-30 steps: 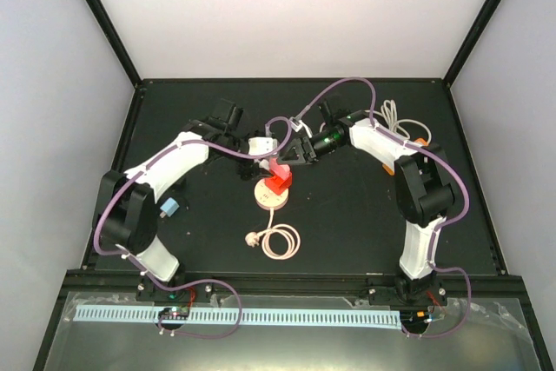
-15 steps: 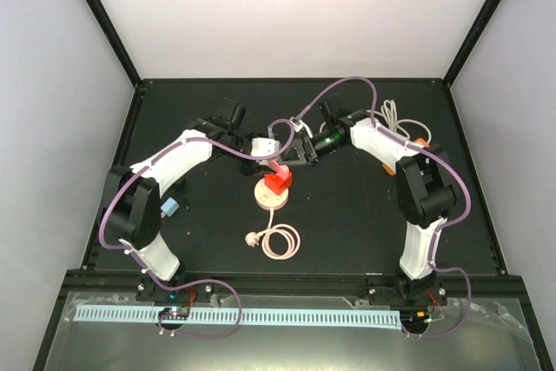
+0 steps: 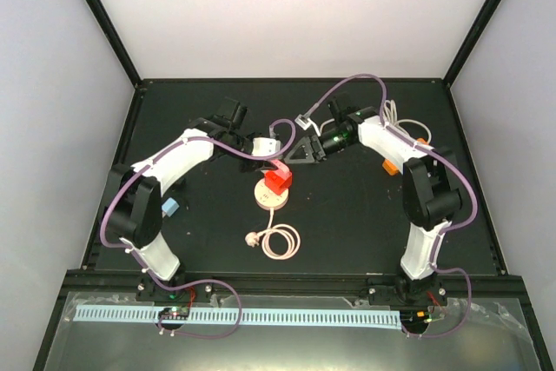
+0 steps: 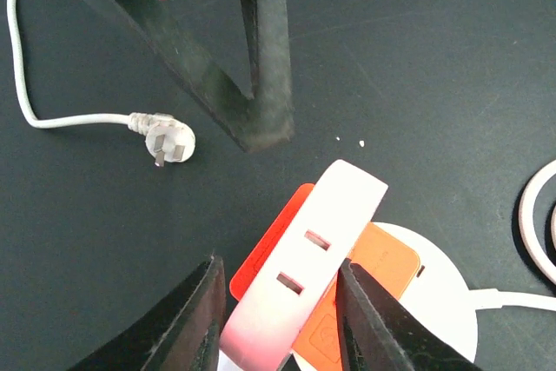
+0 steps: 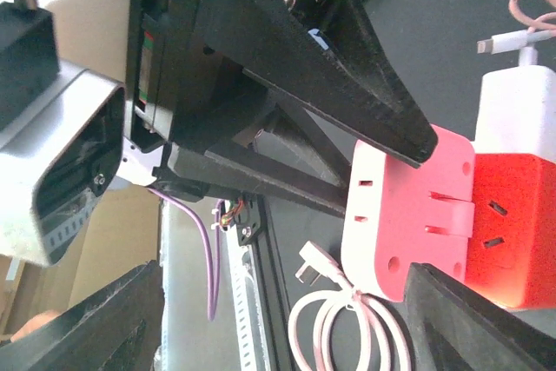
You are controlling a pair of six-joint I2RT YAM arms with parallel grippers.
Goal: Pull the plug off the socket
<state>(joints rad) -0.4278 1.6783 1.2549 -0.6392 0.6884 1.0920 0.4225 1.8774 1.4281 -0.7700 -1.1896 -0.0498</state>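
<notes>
The socket block (image 3: 278, 178), red with a white-and-pink slotted face, is held just over a round white disc (image 3: 271, 198). My left gripper (image 3: 266, 155) is shut on the socket (image 4: 304, 258), one finger on each side. The two slots facing the left wrist camera are empty. A loose white plug (image 4: 165, 139) with its cord lies on the mat beyond the socket. My right gripper (image 3: 297, 151) is wide open and empty, a little to the right of the socket (image 5: 408, 215). A white adapter-like block (image 5: 521, 115) stands against the red part.
A coiled pale cable (image 3: 282, 242) with its own plug (image 3: 252, 237) lies in front of the disc; the coil also shows in the right wrist view (image 5: 347, 327). A white cord (image 3: 391, 115) and an orange object (image 3: 421, 141) lie at the back right. A small blue object (image 3: 169, 207) lies at the left.
My right gripper has drawn back to the right, away from the socket, and the right arm's cable has swung up. The left gripper has closed on the socket, which stays in about the same place.
</notes>
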